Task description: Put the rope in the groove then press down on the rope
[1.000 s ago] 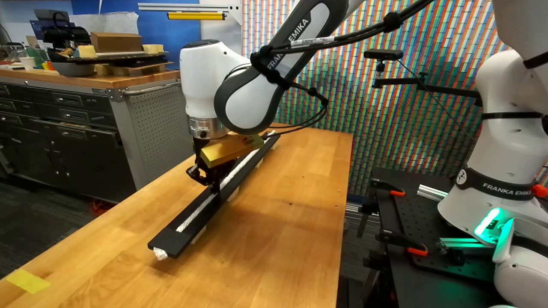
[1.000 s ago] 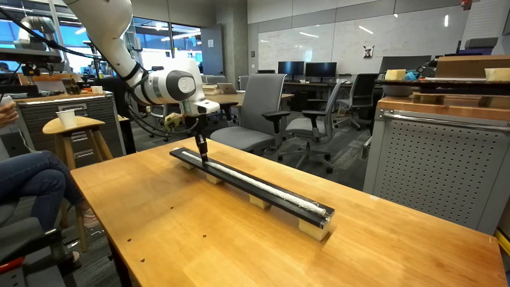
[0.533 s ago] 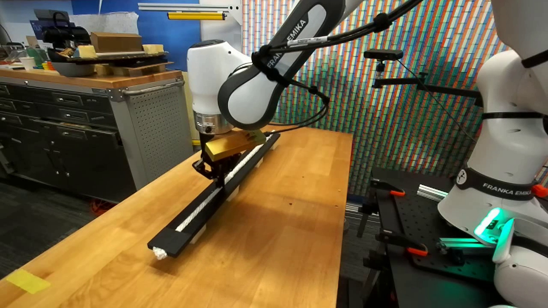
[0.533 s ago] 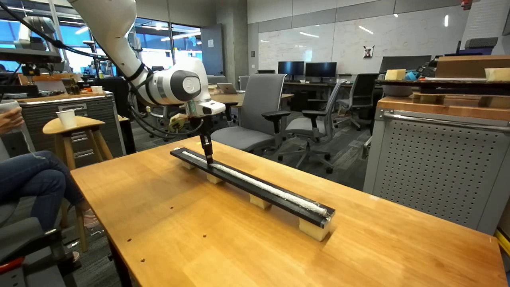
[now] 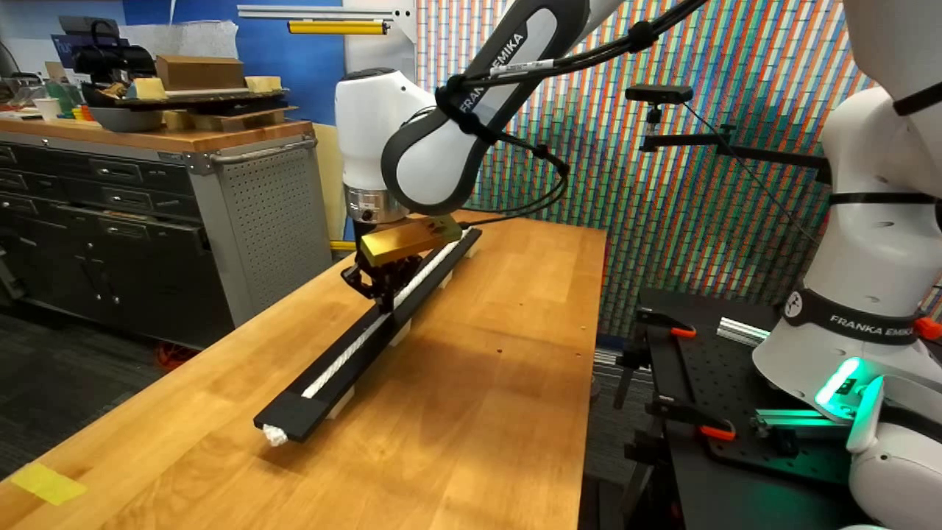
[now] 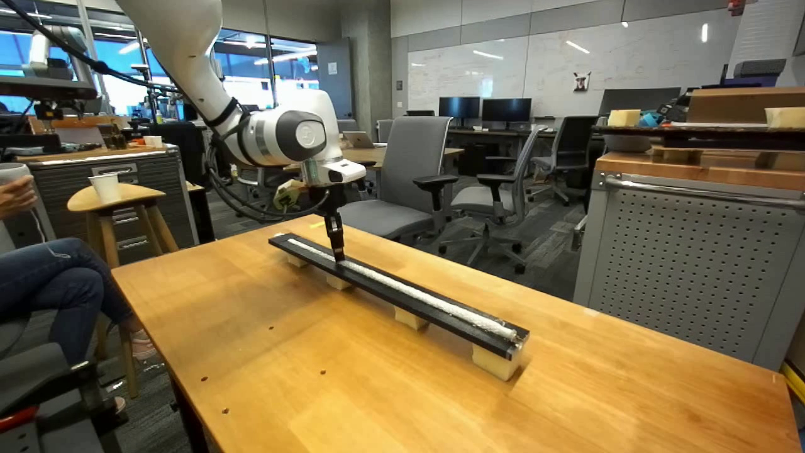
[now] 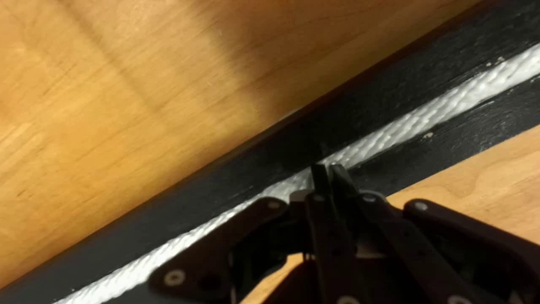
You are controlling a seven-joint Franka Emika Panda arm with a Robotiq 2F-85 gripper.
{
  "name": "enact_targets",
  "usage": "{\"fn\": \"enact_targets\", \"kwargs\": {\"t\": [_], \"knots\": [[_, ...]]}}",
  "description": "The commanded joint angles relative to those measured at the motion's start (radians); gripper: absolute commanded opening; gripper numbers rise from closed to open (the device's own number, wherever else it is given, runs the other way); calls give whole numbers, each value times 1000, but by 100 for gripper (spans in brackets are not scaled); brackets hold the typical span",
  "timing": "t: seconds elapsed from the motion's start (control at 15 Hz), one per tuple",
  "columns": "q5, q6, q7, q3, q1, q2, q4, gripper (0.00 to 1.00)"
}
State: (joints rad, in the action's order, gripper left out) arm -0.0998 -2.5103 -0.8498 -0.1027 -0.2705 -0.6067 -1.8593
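Below my pincer (image 7: 328, 168) spreads the wooden desk (image 6: 302, 377), with the long black bar (image 6: 402, 299) running out to both sides of me. The white braided rope (image 7: 396, 128) passes right under me and lies in the bar's groove (image 7: 405, 143) as far as I can see either way, so I judge the placing done. My pincer is closed up and holds nothing; its fingertips (image 7: 320, 179) seem to rest on the rope, so pressing is probably under way. Which stretches beside me are pressed, and which remain, I can't tell by looking alone.
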Motion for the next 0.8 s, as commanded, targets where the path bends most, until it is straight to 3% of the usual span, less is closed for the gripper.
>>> {"fn": "enact_targets", "kwargs": {"t": [0.0, 0.73], "knots": [[3, -35, -8, -16, 18, 19, -53, 9], [14, -132, -33, -36, 30, 65, -146, 9]]}}
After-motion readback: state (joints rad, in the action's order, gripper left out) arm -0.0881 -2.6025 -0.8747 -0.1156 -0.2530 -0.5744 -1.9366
